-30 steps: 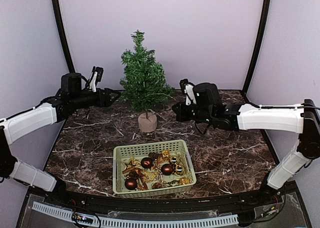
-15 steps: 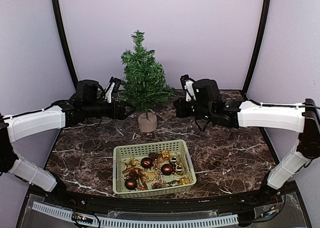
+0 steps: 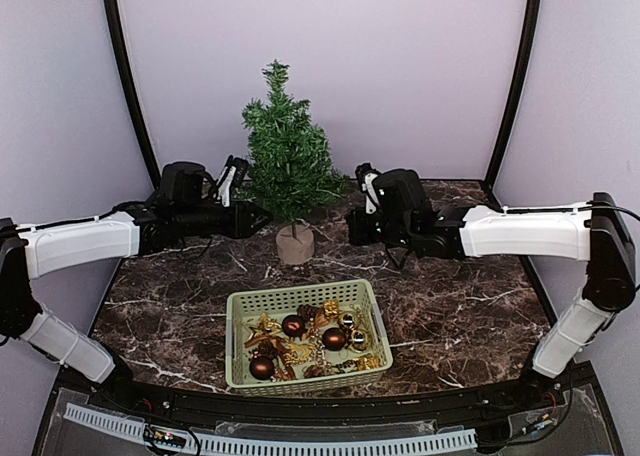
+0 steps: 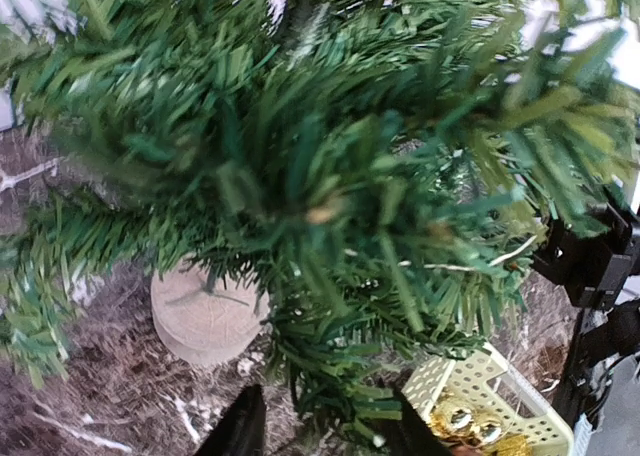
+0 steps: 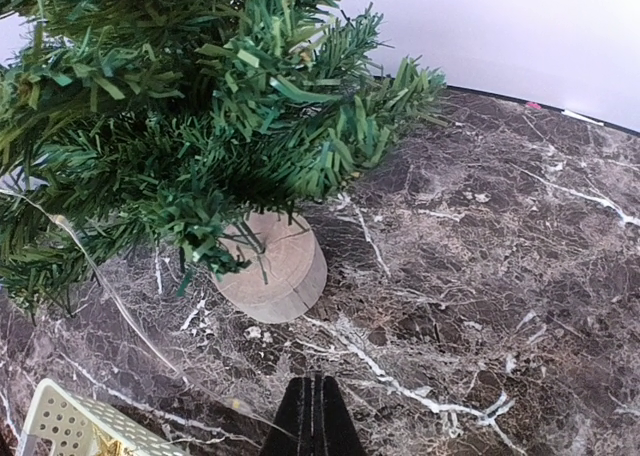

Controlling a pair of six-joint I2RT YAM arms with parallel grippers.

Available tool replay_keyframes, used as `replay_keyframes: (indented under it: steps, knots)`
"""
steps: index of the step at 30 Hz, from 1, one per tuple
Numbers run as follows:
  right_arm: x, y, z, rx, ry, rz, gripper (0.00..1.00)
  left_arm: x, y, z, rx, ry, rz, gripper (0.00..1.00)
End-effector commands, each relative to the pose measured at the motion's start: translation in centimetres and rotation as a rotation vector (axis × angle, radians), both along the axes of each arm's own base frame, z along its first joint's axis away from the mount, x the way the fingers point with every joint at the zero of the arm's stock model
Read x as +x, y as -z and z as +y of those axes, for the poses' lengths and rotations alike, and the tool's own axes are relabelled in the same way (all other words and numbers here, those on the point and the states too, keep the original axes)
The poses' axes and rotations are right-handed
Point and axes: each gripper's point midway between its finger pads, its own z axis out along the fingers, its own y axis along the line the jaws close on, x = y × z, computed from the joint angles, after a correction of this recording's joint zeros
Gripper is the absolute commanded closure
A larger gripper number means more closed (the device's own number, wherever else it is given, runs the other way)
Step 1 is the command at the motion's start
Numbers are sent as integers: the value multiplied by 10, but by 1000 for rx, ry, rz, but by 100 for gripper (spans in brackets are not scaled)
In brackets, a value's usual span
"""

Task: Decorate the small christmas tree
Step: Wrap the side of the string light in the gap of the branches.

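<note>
1. Dark marble counter, lilac walls behind.
2. Left pincer: spread, straddling a low branch of the small christmas tree, which stands upright directly to its right.
3. Right pincer: pressed together, just right of the tree, clear of its branches. The left arm is nearer.

A pale green basket is sitting near the front edge of the dark marbled tabletop, holding brown baubles and gold ornaments.

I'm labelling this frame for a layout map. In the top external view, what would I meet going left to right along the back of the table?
left gripper → small christmas tree → right gripper. The basket is left out: it spans the tree's position.
</note>
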Motion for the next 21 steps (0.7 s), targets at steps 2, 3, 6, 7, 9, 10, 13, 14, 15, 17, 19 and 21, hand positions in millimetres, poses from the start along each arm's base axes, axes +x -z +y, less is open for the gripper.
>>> replay_keyframes:
  steps: [2, 3, 6, 7, 9, 10, 13, 14, 15, 17, 19, 21]
  knots:
    - [9, 12, -4, 1, 35, 14, 100, 4, -12, -5, -38, 3, -42, 54]
    - [9, 16, -3, -5, 34, 21, 100, 4, -12, -6, -40, 7, -41, 54]
    - [9, 25, -4, -14, 39, 37, 100, 7, -15, -7, -44, 7, -53, 68]
    - [10, 27, -4, -16, 43, 40, 100, 7, -14, -6, -43, 4, -53, 72]
    - [10, 33, -6, -22, 52, 50, 100, 7, -15, -6, -44, 0, -55, 83]
    - [10, 35, -7, -24, 58, 54, 100, 7, -15, -5, -45, -3, -57, 90]
    - [10, 38, -11, -23, 72, 61, 100, 7, -14, -3, -45, -15, -55, 100]
    - [11, 38, -13, -23, 79, 61, 100, 7, -14, -1, -42, -25, -54, 100]
    - [12, 38, -16, -23, 86, 62, 100, 6, -13, 1, -40, -32, -51, 100]
    - [12, 36, -18, -21, 94, 61, 100, 7, -11, 7, -32, -58, -50, 100]
    - [10, 31, -18, -18, 85, 54, 100, 8, -9, 14, -36, -78, -41, 100]
    - [7, 22, -17, -8, 63, 40, 100, 10, -10, 22, -53, -95, -39, 100]
